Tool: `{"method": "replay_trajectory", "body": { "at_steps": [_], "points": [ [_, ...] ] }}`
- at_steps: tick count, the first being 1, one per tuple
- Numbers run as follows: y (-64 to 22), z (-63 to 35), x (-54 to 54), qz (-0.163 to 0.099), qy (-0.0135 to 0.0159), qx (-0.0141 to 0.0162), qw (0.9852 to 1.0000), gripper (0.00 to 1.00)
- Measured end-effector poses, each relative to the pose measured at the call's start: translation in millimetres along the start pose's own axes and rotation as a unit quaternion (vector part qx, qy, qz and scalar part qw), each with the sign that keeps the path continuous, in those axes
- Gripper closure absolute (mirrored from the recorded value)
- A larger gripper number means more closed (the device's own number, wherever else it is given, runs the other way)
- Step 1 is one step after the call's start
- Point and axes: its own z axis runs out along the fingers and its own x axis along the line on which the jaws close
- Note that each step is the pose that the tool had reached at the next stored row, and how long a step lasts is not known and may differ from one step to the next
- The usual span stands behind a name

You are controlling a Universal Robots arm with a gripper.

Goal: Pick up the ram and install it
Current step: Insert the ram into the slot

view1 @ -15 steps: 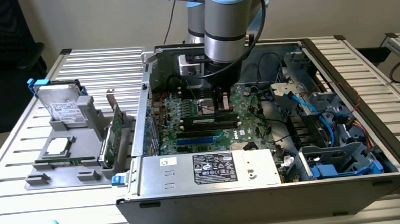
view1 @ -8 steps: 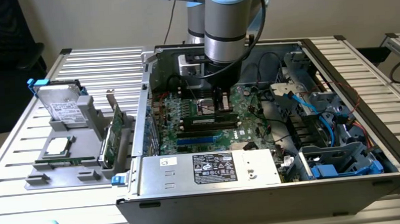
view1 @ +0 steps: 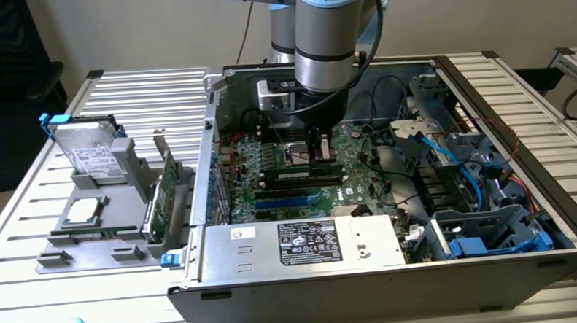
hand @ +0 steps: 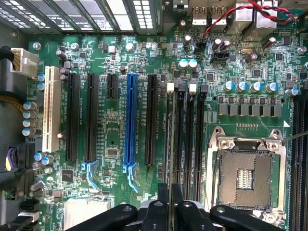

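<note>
Gripper (view1: 316, 159) clenched on the ram (view1: 307, 177), pinching its top edge mid-length, probably to keep it level. The ram sits directly beneath the gripper, edge-on along the black memory slots (hand: 187, 139), apparently for seating in the motherboard (hand: 110, 134).

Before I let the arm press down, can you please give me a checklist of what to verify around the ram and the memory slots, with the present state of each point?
1. Grip: the pincer is shut on the ram, near its middle: ok.
2. Alignment: in the wrist view the ram's thin edge runs parallel to the memory slots: ok.
3. Which slot it is over, and how deep it sits: cannot tell.
4. Slot latches open: cannot tell.
5. Red and black wire away from the slots: ok.
6. CPU socket beside the slots, not touched by the pincer: ok.
</note>
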Motion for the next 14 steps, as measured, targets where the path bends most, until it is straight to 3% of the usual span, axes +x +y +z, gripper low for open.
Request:
{"method": "replay_trajectory", "body": {
  "at_steps": [14],
  "points": [
    [-0.1, 1.8, -0.9, 0.000, 0.0000, 0.0000, 1.0000, 0.86]
  ]
}}
